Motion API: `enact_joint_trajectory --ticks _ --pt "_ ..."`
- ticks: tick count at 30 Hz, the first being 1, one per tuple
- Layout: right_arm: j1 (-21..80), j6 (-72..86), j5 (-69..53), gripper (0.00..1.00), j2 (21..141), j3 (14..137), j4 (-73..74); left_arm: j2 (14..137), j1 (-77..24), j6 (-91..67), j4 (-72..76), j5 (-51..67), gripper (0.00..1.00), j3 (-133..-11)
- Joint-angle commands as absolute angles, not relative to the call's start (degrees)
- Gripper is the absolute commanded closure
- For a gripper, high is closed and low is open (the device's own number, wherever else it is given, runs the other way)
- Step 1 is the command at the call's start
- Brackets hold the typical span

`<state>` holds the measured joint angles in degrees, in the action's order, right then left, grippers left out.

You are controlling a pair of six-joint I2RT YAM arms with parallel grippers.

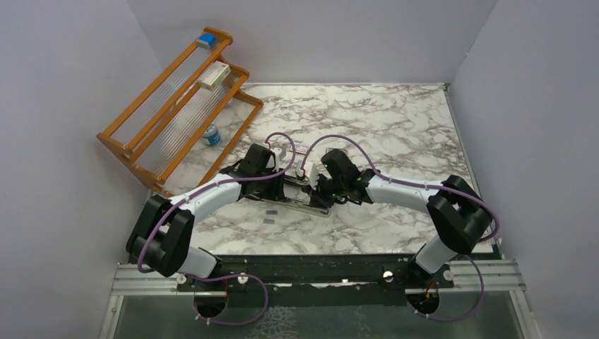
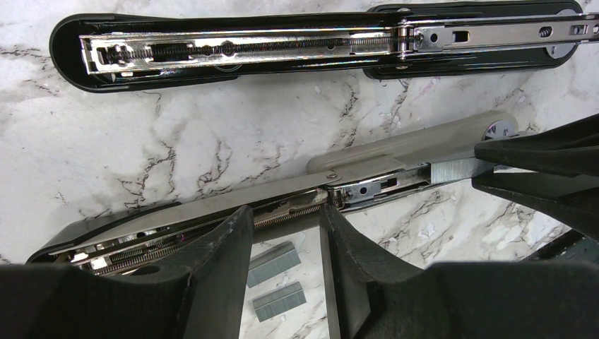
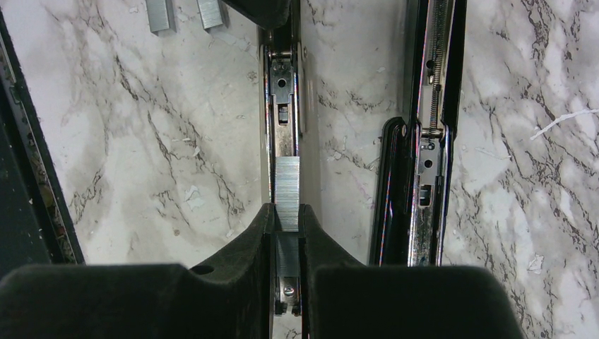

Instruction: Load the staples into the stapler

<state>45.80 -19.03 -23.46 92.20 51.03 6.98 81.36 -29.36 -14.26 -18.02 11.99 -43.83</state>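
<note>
Right tool (image 3: 286, 212): closed on the staple strip (image 3: 287, 187); it pinches the near end of the strip by its two long sides; the rest sticks out ahead of the fingertips.
Left tool (image 2: 286, 209): the fingers stand partly apart, with nothing clamped between them; they sit astride the stapler (image 2: 367, 189) near its middle; whether they press on it, I cannot tell.
Place of the strip: directly over the silver rail of the stapler, at the end toward the right arm; touching or just above, it is not clear.
Long axis: strip and rail run in one line; in the right wrist view both go straight away from the right tool, toward the left tool.
Nearer arm: the right one, since it holds the strip; the left one seems only to steady the stapler.
Coming move, as I judge: lower the strip into the channel, then release; the line-up across the width of the rail matters most.
Other things: a second stapler (image 2: 233, 49) lies opened flat just beside, nearly parallel; two loose strips (image 2: 272, 263) lie on the bench (image 2: 141, 141).
</note>
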Motion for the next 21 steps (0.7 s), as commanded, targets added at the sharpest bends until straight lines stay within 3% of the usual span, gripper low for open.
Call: enact_joint_trajectory --ticks 1,21 --pt "46.14 -19.43 -22.81 0.98 93.15 51.81 8.15 83.1 -29.53 -13.54 -19.55 10.9 0.57 -44.26" --pt "46.14 -20.21 -26.01 0.98 89.98 50.52 5.89 83.08 -29.53 -13.54 -19.56 10.9 0.57 -44.22"
